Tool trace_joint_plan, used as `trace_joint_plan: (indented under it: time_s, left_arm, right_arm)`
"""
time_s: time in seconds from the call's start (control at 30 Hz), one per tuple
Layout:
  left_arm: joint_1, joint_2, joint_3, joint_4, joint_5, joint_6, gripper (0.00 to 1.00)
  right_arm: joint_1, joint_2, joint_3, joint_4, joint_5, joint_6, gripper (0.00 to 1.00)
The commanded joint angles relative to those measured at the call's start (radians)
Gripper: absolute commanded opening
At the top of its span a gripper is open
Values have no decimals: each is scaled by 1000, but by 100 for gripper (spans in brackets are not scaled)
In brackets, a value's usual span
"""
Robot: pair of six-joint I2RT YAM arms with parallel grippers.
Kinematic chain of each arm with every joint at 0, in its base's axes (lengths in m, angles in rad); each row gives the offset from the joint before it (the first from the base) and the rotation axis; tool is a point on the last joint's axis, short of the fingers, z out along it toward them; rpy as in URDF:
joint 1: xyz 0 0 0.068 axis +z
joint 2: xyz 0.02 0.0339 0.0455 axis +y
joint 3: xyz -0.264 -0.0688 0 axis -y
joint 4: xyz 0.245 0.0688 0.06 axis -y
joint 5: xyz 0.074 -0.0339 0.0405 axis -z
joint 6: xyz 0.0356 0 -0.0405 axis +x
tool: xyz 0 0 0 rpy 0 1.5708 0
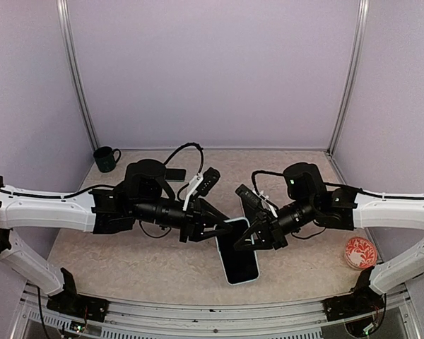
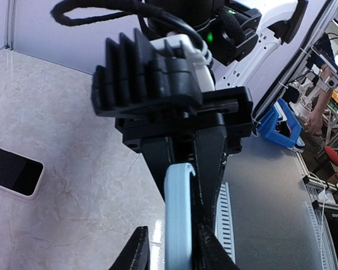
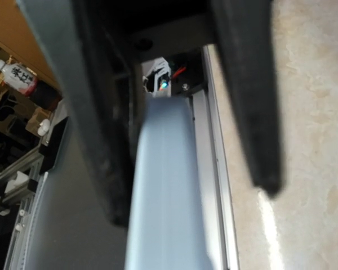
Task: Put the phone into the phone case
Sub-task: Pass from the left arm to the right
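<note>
Over marble table (image 1: 127, 261), phone case (image 1: 238, 251) points toward the bases.

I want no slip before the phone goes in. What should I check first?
1. Right gripper shut on the case: no, it is open.
2. Left gripper around the case edge: ok.
3. Left grip firm: cannot tell; a gap shows beside one finger.
4. Phone lying free on the table, screen up: ok.
5. Case's open side facing up: cannot tell.
6. Mug well away from the arms: ok.
</note>
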Motion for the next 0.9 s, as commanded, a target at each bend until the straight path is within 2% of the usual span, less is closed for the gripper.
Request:
trace_joint_plan:
  time_s: [0.0,0.07,0.2,0.37,0.43,0.5,0.6,0.7,0.87]
  left_arm:
    - [-6,16,27,-13,37,14,25]
    - [-5,20,28,-13,52,13,22]
    - [-7,27,26,-11,72,13,1]
    - [-7,22,4,20,50,1,0]
    - [-6,10,-19,50,27,-11,0]
    - [0,-9,-45,81,7,-22,0]
    - [13,-50,-97,138,-21,-47,0]
    - [33,-97,-157,207,-52,-81,0]
    - [60,-205,-264,327,-132,-147,0]
  right_arm:
    - [12,6,53,10,-11,-25,0]
    - [12,9,54,7,-7,-27,0]
    - [12,11,62,-6,20,-38,0]
    - [12,3,65,-13,58,-45,0]
    - [12,-7,66,-17,81,-47,16]
    - [10,-25,60,-19,110,-49,42]
    - [0,-59,44,-7,128,-46,63]
    - [-14,-89,28,0,149,-41,70]
    - [-47,-117,-13,3,214,-24,74]
